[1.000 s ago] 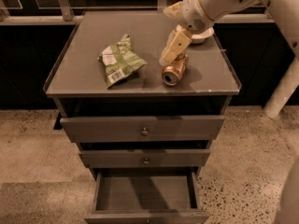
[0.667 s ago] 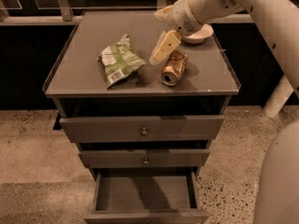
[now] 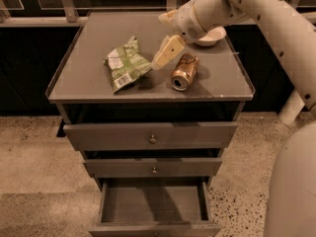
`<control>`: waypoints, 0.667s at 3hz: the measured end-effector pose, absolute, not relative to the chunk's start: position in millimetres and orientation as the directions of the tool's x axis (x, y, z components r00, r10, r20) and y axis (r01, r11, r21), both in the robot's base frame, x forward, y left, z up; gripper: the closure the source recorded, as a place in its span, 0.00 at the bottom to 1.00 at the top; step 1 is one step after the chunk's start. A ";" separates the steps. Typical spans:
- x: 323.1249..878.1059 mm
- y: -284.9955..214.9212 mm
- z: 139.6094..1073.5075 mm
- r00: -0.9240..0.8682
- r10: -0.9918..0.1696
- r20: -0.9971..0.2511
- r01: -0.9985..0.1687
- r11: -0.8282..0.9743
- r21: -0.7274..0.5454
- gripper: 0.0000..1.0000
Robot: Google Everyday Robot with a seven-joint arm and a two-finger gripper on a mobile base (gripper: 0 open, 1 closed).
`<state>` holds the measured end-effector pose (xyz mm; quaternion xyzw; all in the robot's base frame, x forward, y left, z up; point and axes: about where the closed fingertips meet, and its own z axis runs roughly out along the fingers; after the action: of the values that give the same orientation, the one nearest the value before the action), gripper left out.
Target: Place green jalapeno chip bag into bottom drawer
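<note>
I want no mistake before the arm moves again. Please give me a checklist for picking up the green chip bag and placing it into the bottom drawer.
1. Bottom drawer pulled open: ok.
2. Green jalapeno chip bag lies on the cabinet top with nothing on it: ok.
3. Gripper directly above the bag: not ok; it hangs between the bag and the soda can.
4. Bag held by the gripper: not ok.
5. Can far enough from the gripper: cannot tell; it lies close beside it.
</note>
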<state>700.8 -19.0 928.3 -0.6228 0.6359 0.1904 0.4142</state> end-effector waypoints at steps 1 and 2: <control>716.8 15.8 908.5 0.125 -0.569 -0.813 -0.964 0.123 -0.234 0.00; 727.2 45.6 886.4 0.115 -0.527 -0.842 -0.979 0.086 -0.187 0.00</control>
<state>727.2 45.6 886.4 -0.6195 0.6077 0.2709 0.4165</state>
